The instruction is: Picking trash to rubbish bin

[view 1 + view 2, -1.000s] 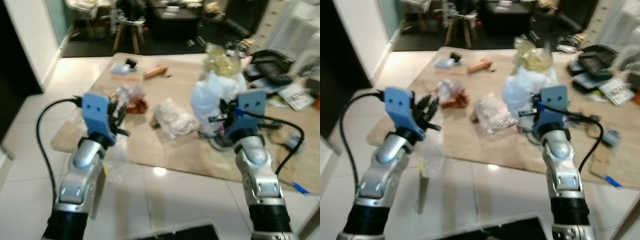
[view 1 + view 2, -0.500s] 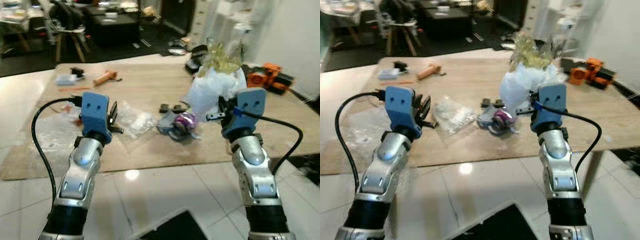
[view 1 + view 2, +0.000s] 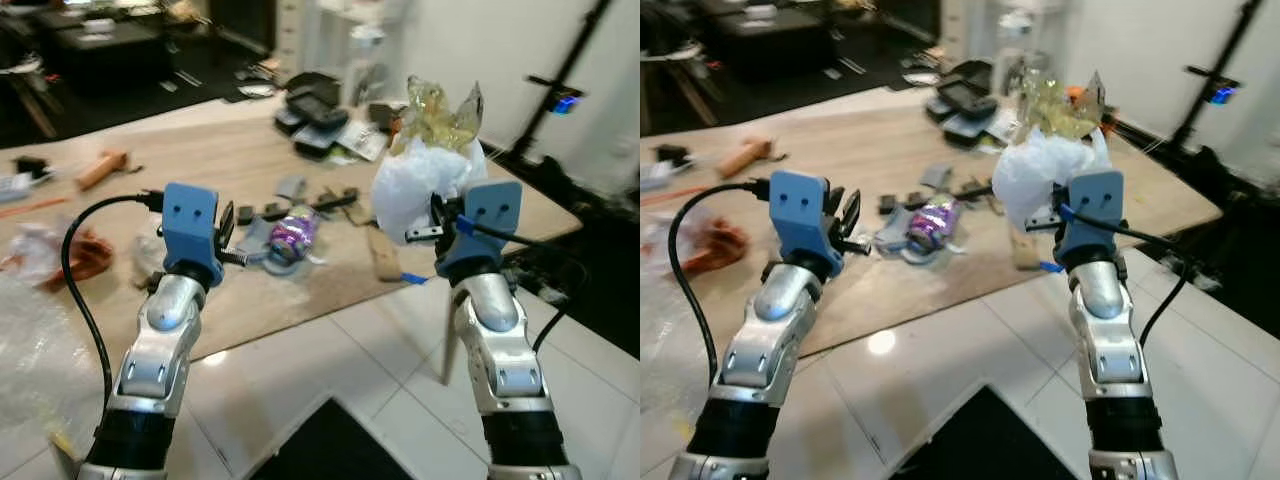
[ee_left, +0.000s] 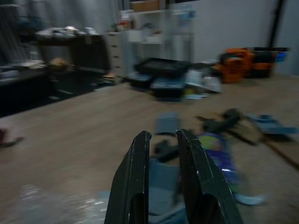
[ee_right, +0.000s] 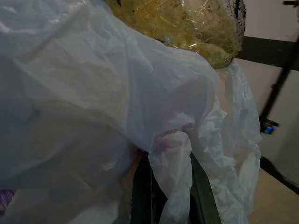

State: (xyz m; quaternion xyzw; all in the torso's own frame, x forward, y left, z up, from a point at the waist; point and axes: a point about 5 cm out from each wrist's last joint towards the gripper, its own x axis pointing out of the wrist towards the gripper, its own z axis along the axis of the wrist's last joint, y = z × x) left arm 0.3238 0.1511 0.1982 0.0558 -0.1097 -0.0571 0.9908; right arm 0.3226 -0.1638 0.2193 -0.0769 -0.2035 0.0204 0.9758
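My right gripper (image 3: 425, 232) is raised at chest height and shut on a bunched white plastic bag (image 3: 420, 190). A crumpled yellowish clear wrap (image 3: 437, 108) sticks out of the bag's top. In the right wrist view the bag (image 5: 93, 116) folds over the gripper (image 5: 168, 186) and the yellow wrap (image 5: 187, 23) lies beyond it. My left gripper (image 3: 232, 235) is held up over the table's near edge, shut with nothing in it, as the left wrist view (image 4: 161, 137) shows. A purple wrapper (image 3: 292, 232) lies on the tan table top just beyond it.
Loose trash lies on the table: a red-orange wrapper (image 3: 75, 250), a brown roll (image 3: 100, 168), a cardboard strip (image 3: 382, 252) and dark cases (image 3: 320, 100) at the far edge. Clear plastic (image 3: 30, 340) lies on the table at left. A black stand (image 3: 565, 90) rises at right.
The whole view has swung to the right across the table, so the camera turned. Both arms keep their raised pose and the right gripper still holds the bag.
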